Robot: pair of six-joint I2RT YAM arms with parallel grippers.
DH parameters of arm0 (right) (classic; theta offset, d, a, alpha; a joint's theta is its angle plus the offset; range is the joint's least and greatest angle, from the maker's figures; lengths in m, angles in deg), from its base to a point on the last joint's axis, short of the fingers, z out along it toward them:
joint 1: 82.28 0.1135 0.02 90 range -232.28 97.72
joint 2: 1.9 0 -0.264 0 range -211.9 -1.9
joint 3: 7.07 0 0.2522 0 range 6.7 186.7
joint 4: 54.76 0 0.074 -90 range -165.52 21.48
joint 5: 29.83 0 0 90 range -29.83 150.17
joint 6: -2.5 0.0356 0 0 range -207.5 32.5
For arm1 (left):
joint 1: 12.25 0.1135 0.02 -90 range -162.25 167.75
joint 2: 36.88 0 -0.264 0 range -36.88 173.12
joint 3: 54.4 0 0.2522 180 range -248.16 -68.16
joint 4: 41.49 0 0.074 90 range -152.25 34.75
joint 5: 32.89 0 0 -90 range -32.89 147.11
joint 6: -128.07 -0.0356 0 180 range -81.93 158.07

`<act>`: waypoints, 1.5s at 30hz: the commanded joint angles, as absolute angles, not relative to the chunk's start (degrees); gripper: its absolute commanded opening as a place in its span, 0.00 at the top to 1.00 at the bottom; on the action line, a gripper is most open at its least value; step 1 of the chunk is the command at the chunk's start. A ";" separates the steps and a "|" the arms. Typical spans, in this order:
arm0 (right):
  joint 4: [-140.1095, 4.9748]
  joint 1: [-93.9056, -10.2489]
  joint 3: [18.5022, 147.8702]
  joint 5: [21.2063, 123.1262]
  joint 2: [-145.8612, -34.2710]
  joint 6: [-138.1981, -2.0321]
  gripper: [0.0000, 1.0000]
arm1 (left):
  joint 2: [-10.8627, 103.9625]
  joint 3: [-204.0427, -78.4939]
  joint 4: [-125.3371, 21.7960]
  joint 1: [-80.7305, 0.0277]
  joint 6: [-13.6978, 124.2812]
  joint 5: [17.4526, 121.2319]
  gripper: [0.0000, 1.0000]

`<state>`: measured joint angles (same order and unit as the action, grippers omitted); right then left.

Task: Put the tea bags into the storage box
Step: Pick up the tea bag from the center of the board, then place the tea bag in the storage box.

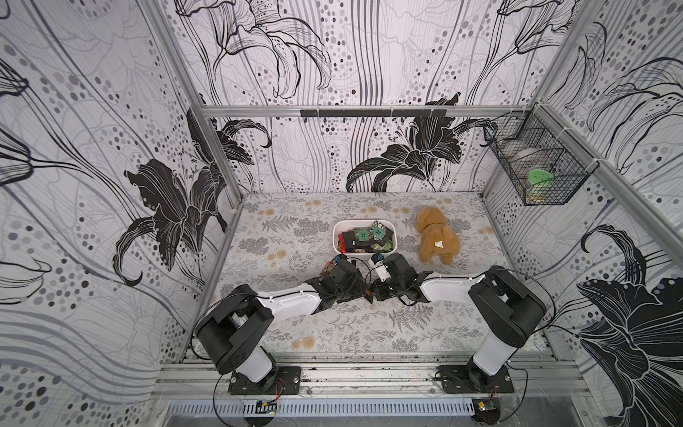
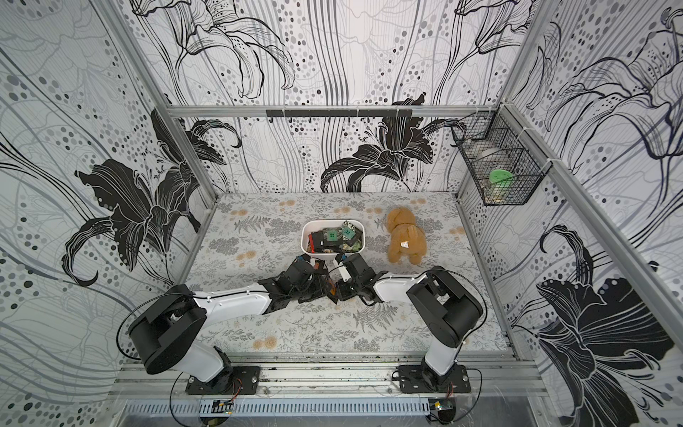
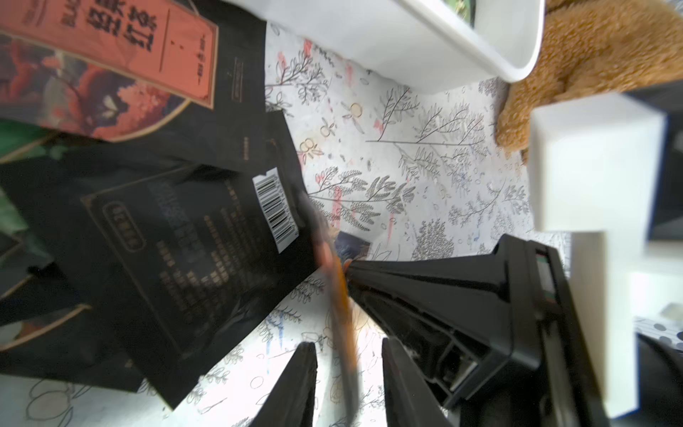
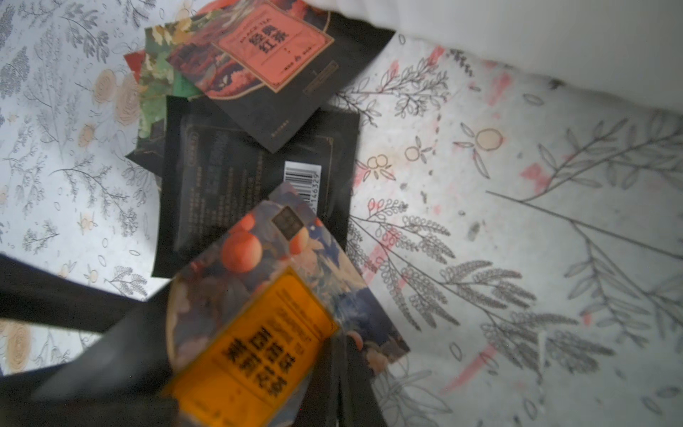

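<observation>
Tan plush toy on floral cloth; black wire basket

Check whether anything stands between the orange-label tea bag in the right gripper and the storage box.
Nothing visible does. The right gripper holds the orange-label tea bag short of the storage box, with only table between. The loose tea bags lie off to one side; the left gripper, open, flanks the held bag.

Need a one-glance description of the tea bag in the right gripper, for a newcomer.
Find the white storage box in the middle; just in front of its near wall the right gripper is shut on one tea bag. Unlike the black sachets lying flat beside it, this one carries an orange label and printed peaches.
</observation>
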<state>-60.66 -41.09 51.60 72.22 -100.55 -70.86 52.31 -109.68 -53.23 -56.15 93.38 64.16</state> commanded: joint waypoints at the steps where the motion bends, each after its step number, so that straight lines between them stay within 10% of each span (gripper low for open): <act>1: -61.85 -40.80 51.47 73.25 -100.41 -70.80 0.93 | 54.03 -111.10 -50.46 -56.46 94.52 62.90 0.66; 12: -61.48 -40.80 51.27 73.32 -100.00 -70.71 0.93 | 58.76 -112.22 -48.55 -56.46 95.31 63.06 0.70; 27: -57.30 -40.86 45.57 64.42 -90.40 -69.07 0.91 | 52.96 -111.76 -53.78 -56.37 93.45 61.41 1.00; 37: -59.84 -41.54 38.05 40.07 -75.47 -63.04 0.76 | 46.46 -120.97 -69.48 -54.30 83.77 51.76 1.00; 45: -60.40 -42.97 36.94 39.61 -72.30 -62.19 0.62 | 60.77 -141.64 -73.89 -49.88 79.71 49.56 1.00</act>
<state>-58.93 -42.49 37.33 41.86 -73.17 -63.10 56.09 -136.89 -71.85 -50.88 82.95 52.14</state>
